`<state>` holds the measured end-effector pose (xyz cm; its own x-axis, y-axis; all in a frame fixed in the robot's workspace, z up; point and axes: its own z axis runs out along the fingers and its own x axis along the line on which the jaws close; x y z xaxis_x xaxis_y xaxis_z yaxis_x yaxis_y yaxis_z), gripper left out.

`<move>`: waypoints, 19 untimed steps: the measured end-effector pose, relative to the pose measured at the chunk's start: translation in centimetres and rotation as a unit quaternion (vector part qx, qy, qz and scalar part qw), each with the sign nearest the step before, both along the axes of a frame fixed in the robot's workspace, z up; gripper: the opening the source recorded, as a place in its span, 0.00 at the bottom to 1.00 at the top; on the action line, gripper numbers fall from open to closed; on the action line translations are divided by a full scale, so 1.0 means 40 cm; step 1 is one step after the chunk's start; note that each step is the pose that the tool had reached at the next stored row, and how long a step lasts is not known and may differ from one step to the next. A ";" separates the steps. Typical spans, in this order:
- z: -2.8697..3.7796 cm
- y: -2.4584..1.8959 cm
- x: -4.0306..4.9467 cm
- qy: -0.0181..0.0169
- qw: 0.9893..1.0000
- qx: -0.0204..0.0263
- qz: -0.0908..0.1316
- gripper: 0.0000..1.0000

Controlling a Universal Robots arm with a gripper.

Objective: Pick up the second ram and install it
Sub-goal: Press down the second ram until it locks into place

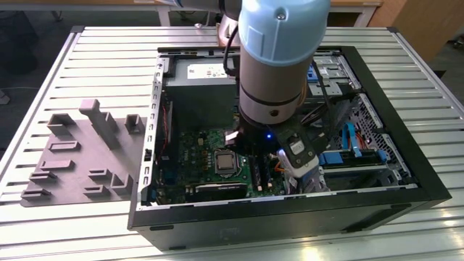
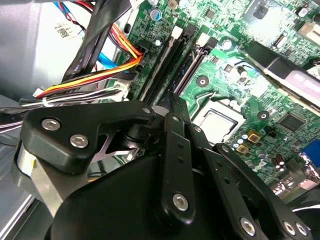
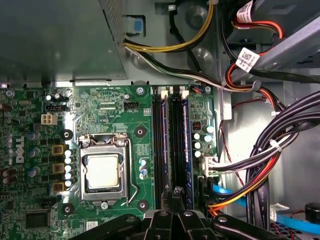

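Observation:
My gripper [image 3: 175, 196] is low inside the open computer case [image 1: 406, 157], right over the two black memory slot rails [image 3: 160, 145] on the green motherboard [image 3: 110, 107]. Its two black fingers [image 2: 175, 130] are pressed together with no gap, and their tips sit at the near end of the rail closer to the cables. A long dark strip that looks like the second ram [image 3: 178, 140] lies seated along that rail. I cannot tell whether the fingertips touch it. In the exterior view the arm [image 1: 279, 60] hides the fingers.
The silver processor socket [image 3: 102, 171] lies beside the slots. Bundles of black, red, orange and blue cables [image 3: 260, 165] crowd the other side. The power supply box [image 3: 60, 40] stands beyond the board. A light grey moulded tray [image 1: 80, 157] sits on the table at the exterior view's left.

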<state>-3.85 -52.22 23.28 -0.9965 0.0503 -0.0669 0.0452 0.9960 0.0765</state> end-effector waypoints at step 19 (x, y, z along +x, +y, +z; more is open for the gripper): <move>0.000 -0.013 0.000 0.000 1.000 0.000 0.000 0.11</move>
